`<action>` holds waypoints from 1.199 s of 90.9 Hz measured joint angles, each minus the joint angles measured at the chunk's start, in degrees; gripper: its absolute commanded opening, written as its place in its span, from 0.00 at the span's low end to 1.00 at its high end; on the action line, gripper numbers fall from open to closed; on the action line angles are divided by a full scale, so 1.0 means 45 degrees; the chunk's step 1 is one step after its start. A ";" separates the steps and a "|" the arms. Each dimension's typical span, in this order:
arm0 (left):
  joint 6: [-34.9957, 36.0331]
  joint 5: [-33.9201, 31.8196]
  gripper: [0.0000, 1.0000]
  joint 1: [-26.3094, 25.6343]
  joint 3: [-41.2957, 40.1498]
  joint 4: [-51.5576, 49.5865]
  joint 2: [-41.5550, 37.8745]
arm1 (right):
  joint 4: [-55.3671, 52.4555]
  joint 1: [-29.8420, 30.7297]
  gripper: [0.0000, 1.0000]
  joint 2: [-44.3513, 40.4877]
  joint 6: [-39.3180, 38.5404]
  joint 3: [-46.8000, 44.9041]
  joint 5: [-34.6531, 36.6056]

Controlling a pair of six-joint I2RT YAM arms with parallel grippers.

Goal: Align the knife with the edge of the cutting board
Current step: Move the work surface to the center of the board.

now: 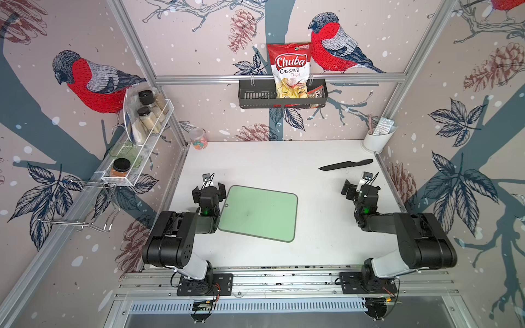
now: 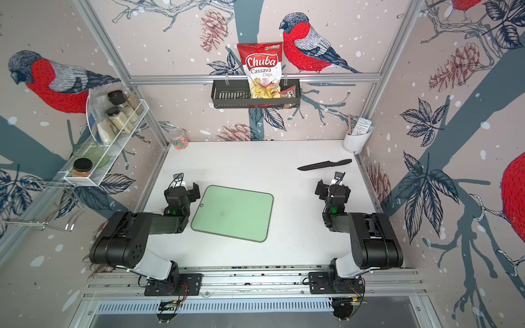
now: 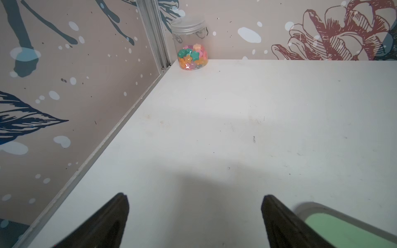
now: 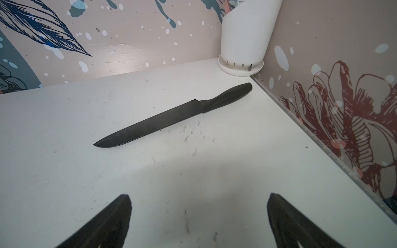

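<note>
The white bench [image 1: 284, 170] fills the middle of the booth. The mint-green cutting board [image 1: 258, 213] lies flat on it, left of centre and slightly skewed, with its small hole at the left short edge. The left hand [image 3: 194, 195] hovers low just beside the board's far left corner, fingers spread wide with nothing between them. The right hand [image 4: 199, 195] is over the right side of the bench, fingers likewise spread and holding nothing. The black knife [image 1: 345, 165] lies flat just beyond it, far right and well apart from the board, its handle toward the right wall and its tip pointing left. A white pot [image 1: 377, 142] stands in the far right corner.
</note>
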 measured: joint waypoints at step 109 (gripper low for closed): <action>-0.4833 0.3769 0.94 -0.1447 0.5629 -1.3449 -0.1239 | -1.0792 0.1472 1.00 -0.4095 0.6645 0.4303 -0.2705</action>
